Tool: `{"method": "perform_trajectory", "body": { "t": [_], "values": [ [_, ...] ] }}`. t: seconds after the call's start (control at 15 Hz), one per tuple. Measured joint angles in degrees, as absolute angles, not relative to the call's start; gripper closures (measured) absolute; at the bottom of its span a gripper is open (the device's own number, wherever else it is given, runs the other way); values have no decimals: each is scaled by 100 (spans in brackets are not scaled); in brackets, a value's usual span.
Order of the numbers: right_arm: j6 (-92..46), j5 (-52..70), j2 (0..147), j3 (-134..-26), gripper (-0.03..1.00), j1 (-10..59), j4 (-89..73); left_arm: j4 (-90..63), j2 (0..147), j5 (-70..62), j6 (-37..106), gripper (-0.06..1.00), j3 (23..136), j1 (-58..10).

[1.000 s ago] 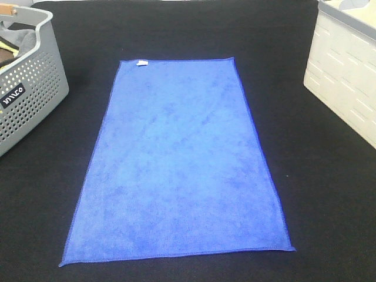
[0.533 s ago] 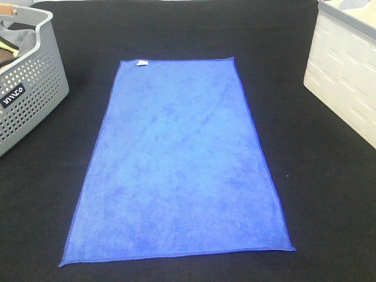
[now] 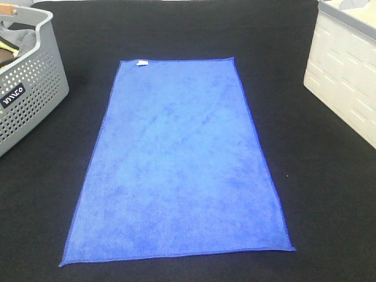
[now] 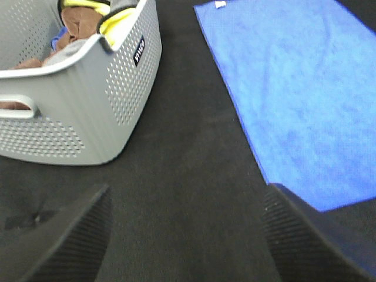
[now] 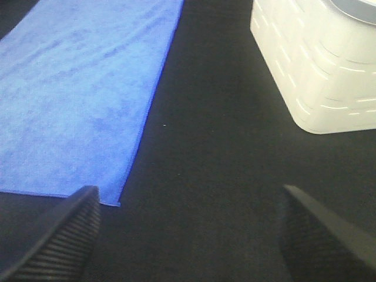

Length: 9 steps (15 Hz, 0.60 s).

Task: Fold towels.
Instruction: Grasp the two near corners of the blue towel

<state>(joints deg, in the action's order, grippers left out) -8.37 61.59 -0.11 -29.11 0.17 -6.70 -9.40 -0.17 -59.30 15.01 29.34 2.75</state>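
Still no movement since a second back. Black table (image 3: 329, 205), blue towel (image 3: 179, 164) spread flat mid-table between white crate (image 3: 346, 70) and grey basket (image 3: 29, 88). Left gripper (image 4: 185, 235) and right gripper (image 5: 191, 235) gaping wide, empty, just off near corners. White tag (image 3: 141, 62) on far edge.

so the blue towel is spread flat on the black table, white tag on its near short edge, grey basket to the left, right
No: the white tag sits on the far short edge of the blue towel, not the near one; the exterior high view shows it. The towel lies flat on the black table, grey basket to the left.
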Motion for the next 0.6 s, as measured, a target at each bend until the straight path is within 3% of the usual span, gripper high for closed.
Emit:
{"method": "perform_trajectory", "body": {
  "t": [0.4,0.6],
  "values": [
    [-327,5879,1341,-2974,26,17,-470,-2137,773,-3627,1346,25,2722,275],
    [-206,5013,2750,-3002,27,17,-842,-3466,2389,-2704,1324,28,2458,275]
  ]
}}
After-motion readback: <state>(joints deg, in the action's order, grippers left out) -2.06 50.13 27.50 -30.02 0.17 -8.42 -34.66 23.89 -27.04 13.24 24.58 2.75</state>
